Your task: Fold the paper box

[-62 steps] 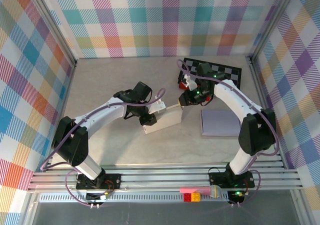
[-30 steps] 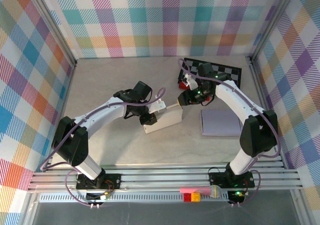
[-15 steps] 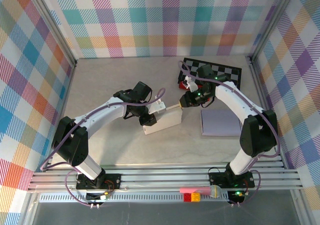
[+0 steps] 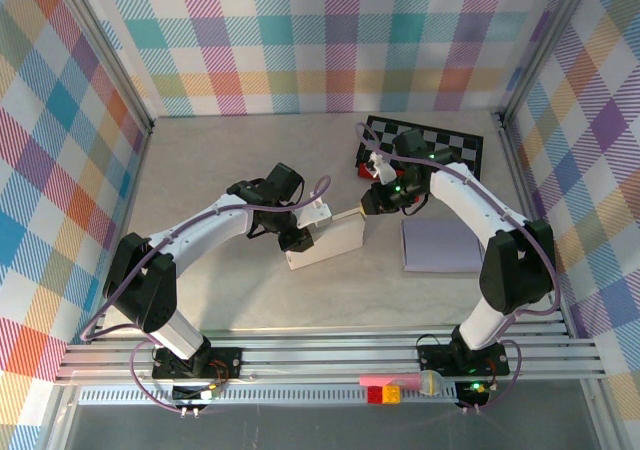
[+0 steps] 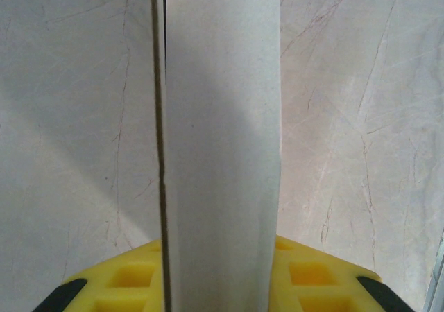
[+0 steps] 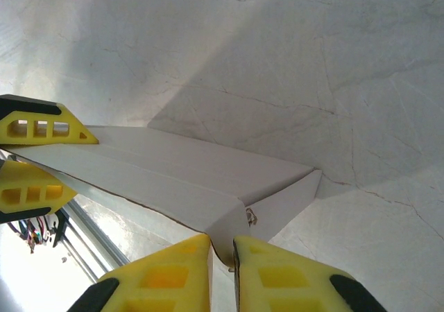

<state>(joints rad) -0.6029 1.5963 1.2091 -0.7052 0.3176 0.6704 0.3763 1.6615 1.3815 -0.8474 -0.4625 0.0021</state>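
Observation:
The white paper box (image 4: 328, 242) lies at the middle of the table, long and partly folded. My left gripper (image 4: 298, 236) is at its left end, shut on an upright white panel (image 5: 222, 152) that runs between the yellow fingers (image 5: 312, 281). My right gripper (image 4: 364, 206) is at the box's right far corner. In the right wrist view its yellow fingers (image 6: 277, 277) are pinched on the box's small end flap (image 6: 223, 239), and the box (image 6: 173, 173) stretches away toward the left gripper's fingers (image 6: 41, 123).
A pale lilac sheet (image 4: 440, 245) lies to the right of the box. A black-and-white checkered board (image 4: 445, 142) and a red object (image 4: 366, 170) sit behind the right gripper. Plaid walls close three sides; metal rails (image 4: 330, 355) run along the near edge.
My right gripper's fingers have come together on the box's end flap. The left arm and the box have stayed nearly still.

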